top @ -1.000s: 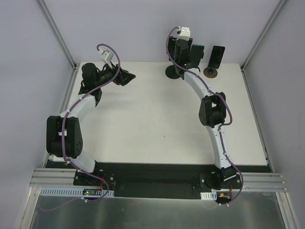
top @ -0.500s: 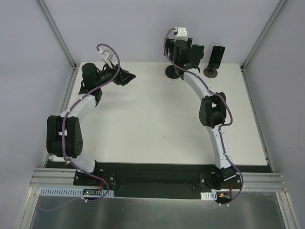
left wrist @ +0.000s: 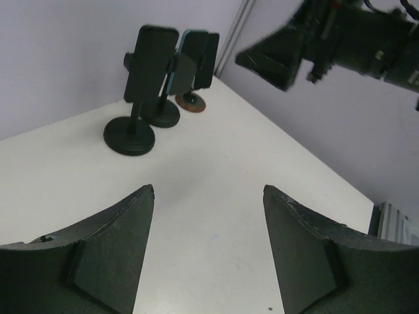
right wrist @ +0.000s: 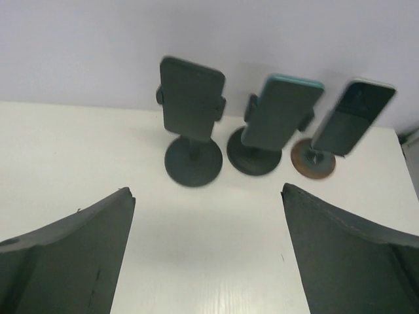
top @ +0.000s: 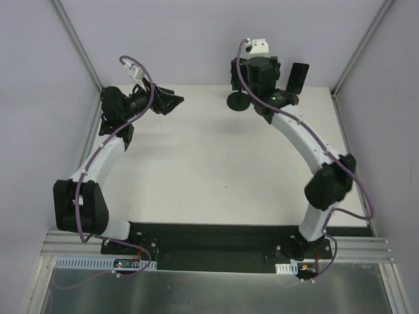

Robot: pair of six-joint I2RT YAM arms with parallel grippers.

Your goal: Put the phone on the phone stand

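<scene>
The white bench (top: pixel 216 163) carries everything. The right arm (top: pixel 304 137) reaches to its far edge at about 1 o'clock; the left arm (top: pixel 98 157) reaches to about 11 o'clock. The right hand (right wrist: pixel 206 191) is released, fingers spread wide and empty, facing a row of three stands. The left hand (left wrist: pixel 208 190) is also released, partly spread, holding nothing, and aimed at the same row from 9 o'clock. The black stand (right wrist: pixel 193 160) holds a dark phone (right wrist: pixel 191 98); just beside it, at its 3 o'clock, the middle stand (right wrist: pixel 254 160) holds the teal-edged phone (right wrist: pixel 281 111) upright, tilted back. The brown-footed stand (right wrist: pixel 313 158) holds a third phone (right wrist: pixel 353 118).
</scene>
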